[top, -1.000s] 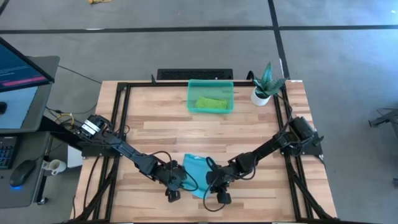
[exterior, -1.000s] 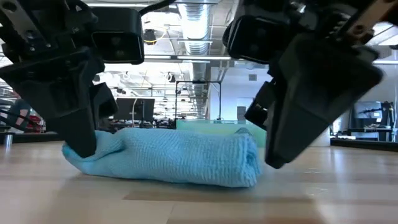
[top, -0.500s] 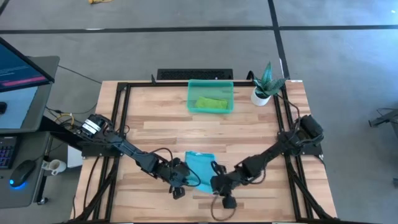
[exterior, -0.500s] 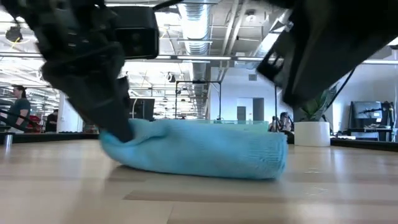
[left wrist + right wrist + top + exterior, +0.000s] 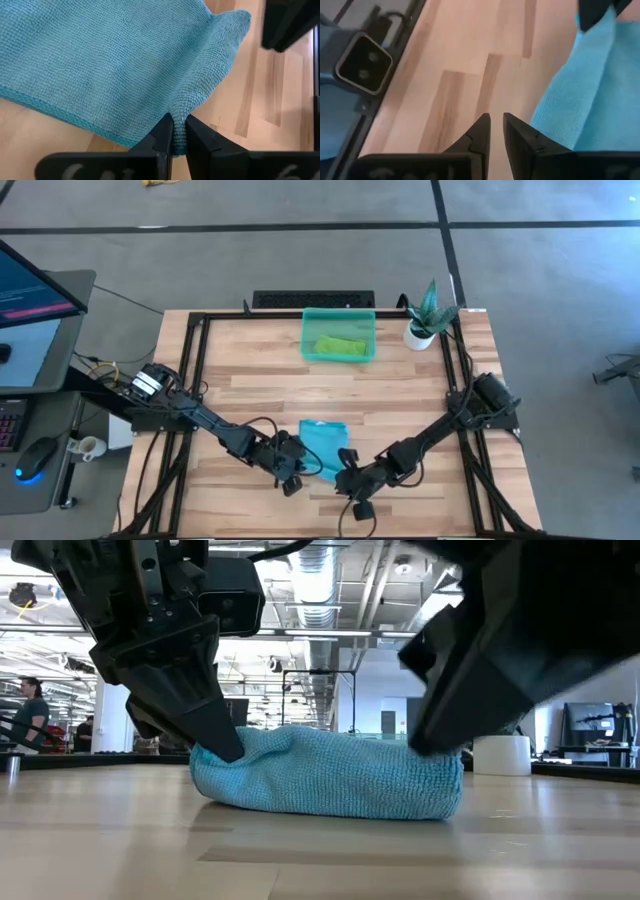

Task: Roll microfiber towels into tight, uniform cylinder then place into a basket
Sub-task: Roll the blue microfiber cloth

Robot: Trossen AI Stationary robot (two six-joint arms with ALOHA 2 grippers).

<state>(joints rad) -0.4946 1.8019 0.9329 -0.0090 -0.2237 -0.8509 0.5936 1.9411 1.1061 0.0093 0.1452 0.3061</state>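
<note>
Butcher-block table [image 5: 250, 390]: soft turquoise-blue microfiber towel [image 5: 322, 446] at six o'clock, part-rolled. Left gripper [image 5: 178, 131] pinches its near corner; right gripper [image 5: 496, 129], nearly closed, empty, beside its four-o'clock edge. Teal translucent plastic basket [image 5: 339, 317] at twelve.

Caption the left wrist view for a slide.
Left tool pinching a fold of the turquoise towel on the wooden table.

I'm getting even, bright overhead light across the wooden table [image 5: 330, 395], with only soft, faint shadows lying under the arms. In the low view, ceiling lamps [image 5: 312, 568] are glaring white behind the dark silhouetted arms, and the tabletop's near edge is blurring. The blue towel [image 5: 115, 65] is showing crisp weave in my left wrist feed.
</note>
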